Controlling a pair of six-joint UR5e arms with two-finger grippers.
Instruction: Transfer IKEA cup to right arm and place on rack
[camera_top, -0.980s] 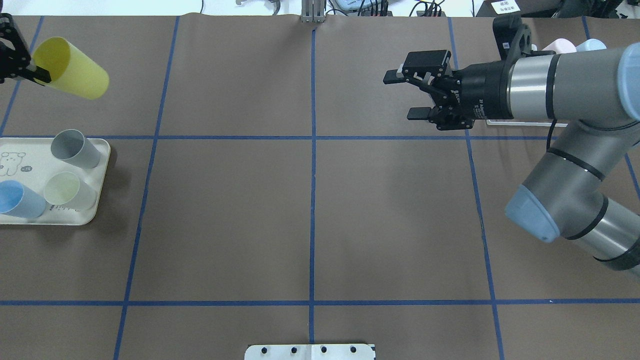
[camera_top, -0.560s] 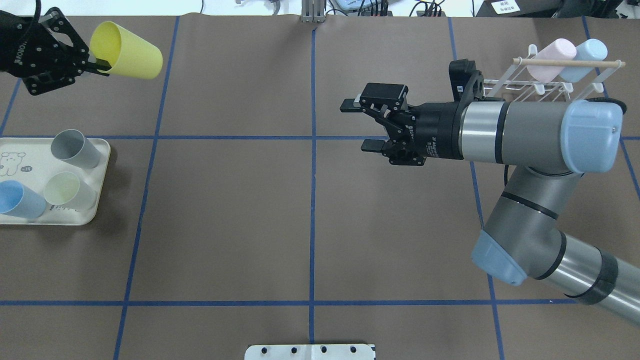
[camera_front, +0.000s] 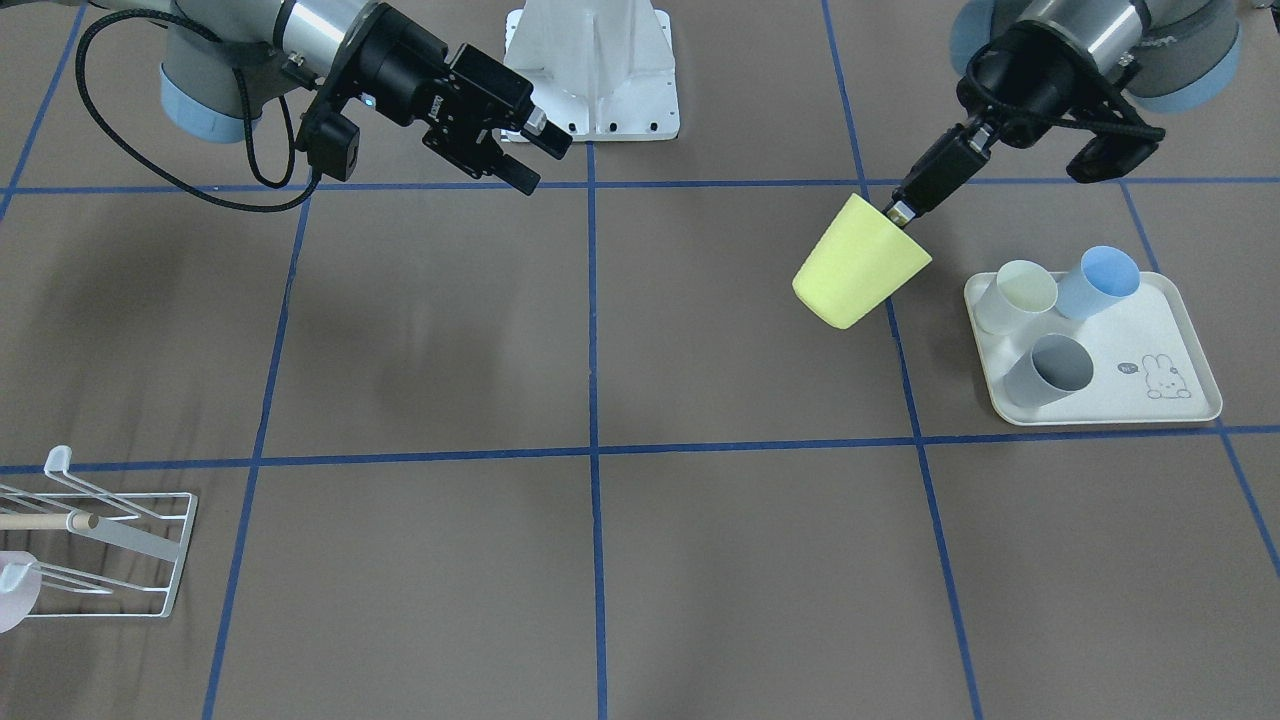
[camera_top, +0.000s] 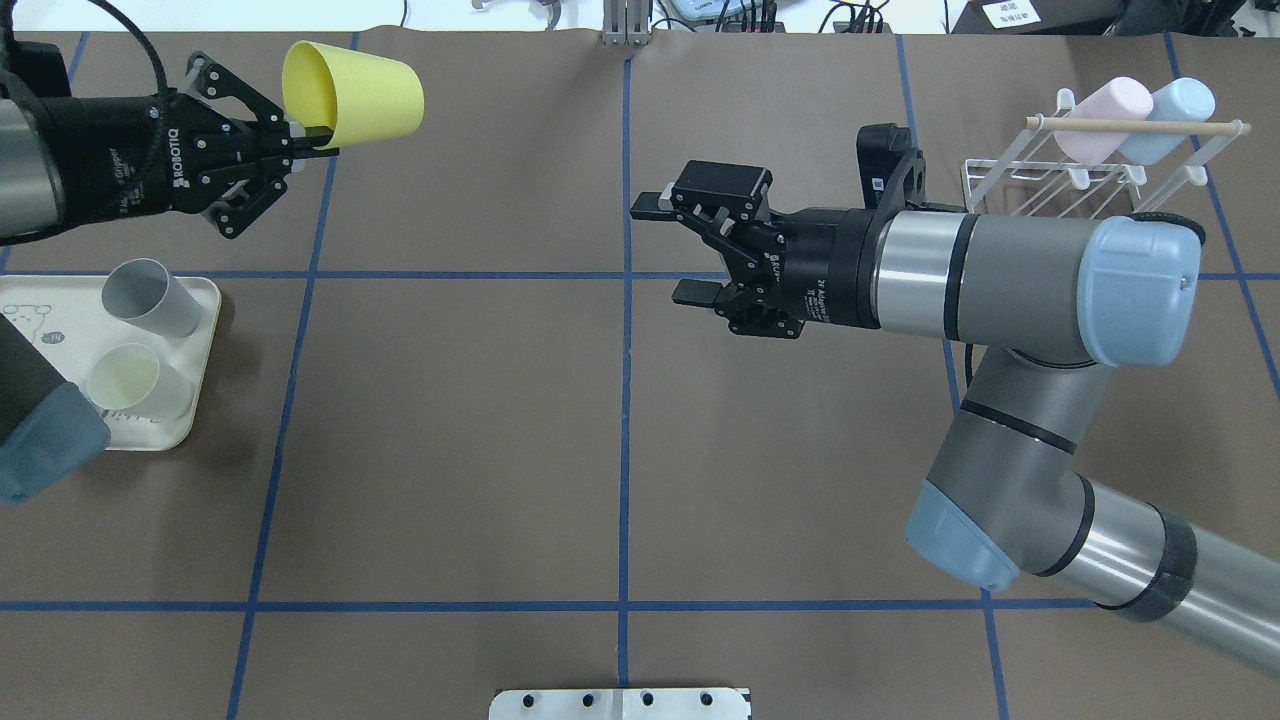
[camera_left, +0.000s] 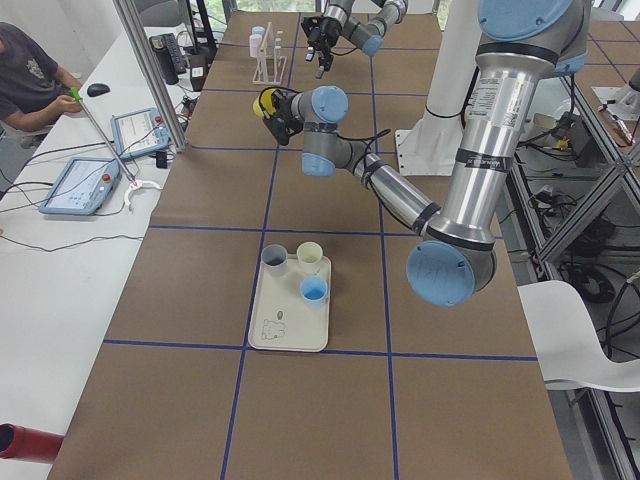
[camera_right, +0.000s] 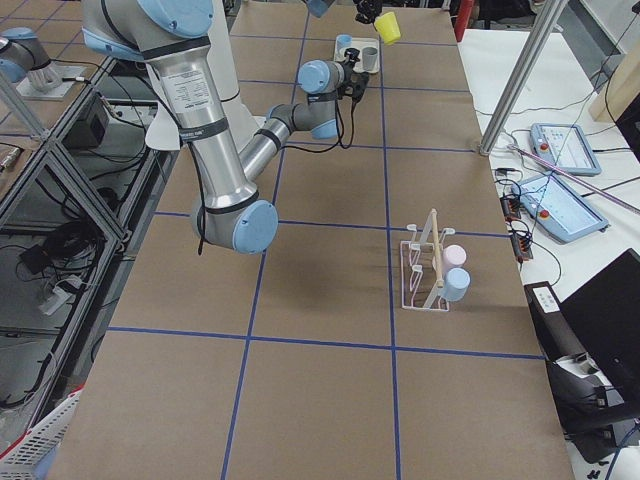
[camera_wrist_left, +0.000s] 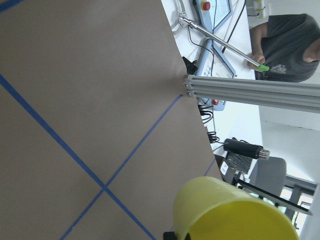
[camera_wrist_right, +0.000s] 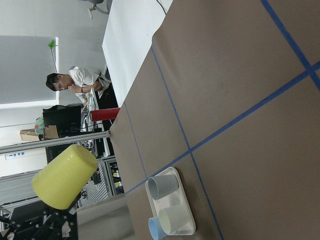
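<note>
Overhead exterior gives me the yellow cup (camera_top: 355, 92) in the upper left of the frame, held clear of the table and lying on its side. Its mouth is turned toward the left gripper (camera_top: 315, 142) and its base points toward the centre line. The left jaws are pinching the cup's wall at the rim. I judge that grip is chosen to leave the body and base free for the other side to take.

The right gripper (camera_top: 667, 250) sits just right of the centre line, level and facing the cup. Its jaws are spread wide with nothing between them, which I read as ready to close round the cup's body. Cup and right gripper are well apart, so the hand-over is not yet made.

The rack (camera_top: 1045, 180) stands in the upper right, behind the right arm (camera_top: 1000, 290), with a pink cup (camera_top: 1105, 118) and a pale blue cup (camera_top: 1172, 108) already on it. At the left edge, the tray (camera_top: 205, 330) holds a grey cup (camera_top: 150, 297) and a pale green cup (camera_top: 130, 378).
</note>
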